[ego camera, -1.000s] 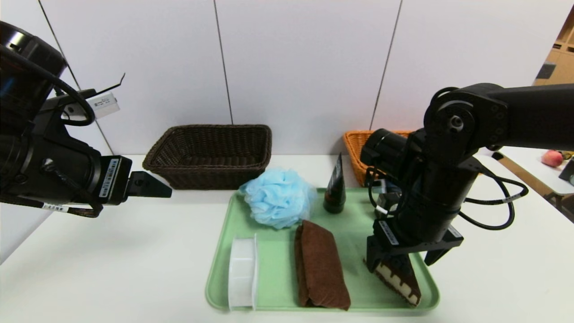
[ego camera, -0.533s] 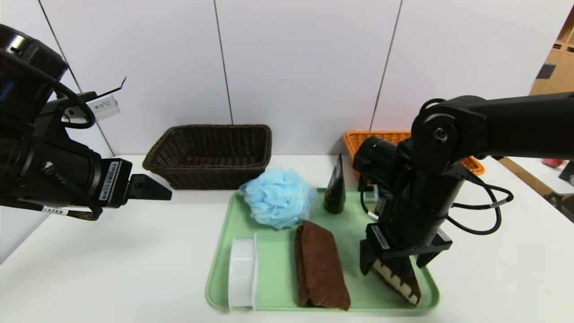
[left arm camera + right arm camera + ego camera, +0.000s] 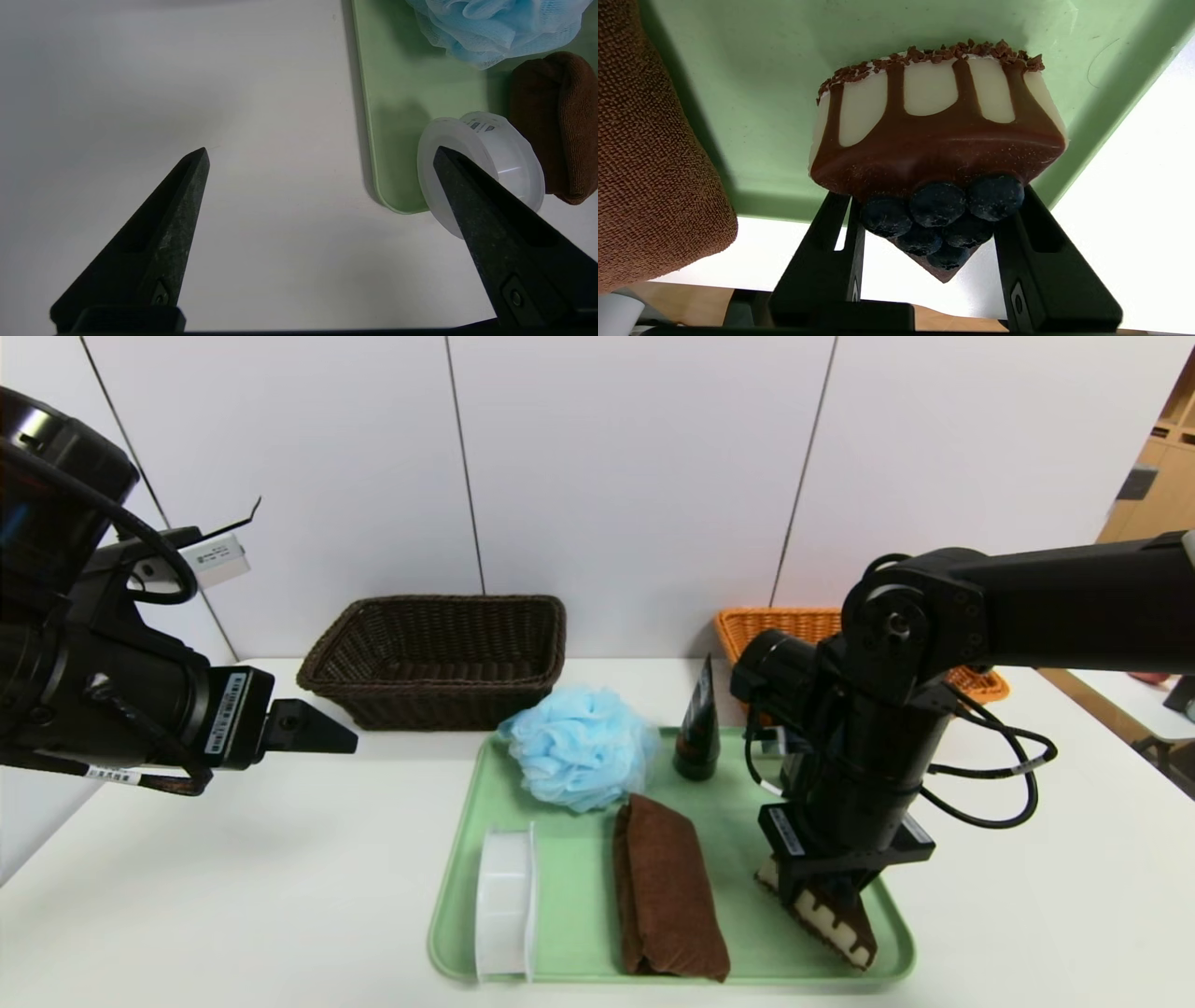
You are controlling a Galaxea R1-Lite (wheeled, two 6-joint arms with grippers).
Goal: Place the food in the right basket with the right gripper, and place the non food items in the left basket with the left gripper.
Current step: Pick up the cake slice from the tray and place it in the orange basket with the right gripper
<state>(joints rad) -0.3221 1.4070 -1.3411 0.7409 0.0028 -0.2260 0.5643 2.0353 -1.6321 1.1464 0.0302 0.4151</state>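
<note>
1. The cake wedge [image 3: 826, 919] is lying at the right end of the green tray [image 3: 579, 859], near the table's front edge, chocolate drips facing out and blueberries [image 3: 941, 210] on top.
2. The right gripper [image 3: 822, 894] is reaching down over it, its fingers [image 3: 831, 252] pressing against both sides of the wedge.
3. The left gripper [image 3: 320, 156] is hovering over bare tabletop toward the left edge, claws spread wide, holding nothing.
4. The bath puff [image 3: 579, 747], black tube [image 3: 697, 733], brown towel [image 3: 665, 887] and white tub [image 3: 505, 903] are sitting on the tray.
5. The dark brown basket [image 3: 439, 658] and the orange basket [image 3: 747, 625] are waiting along the back edge.
</note>
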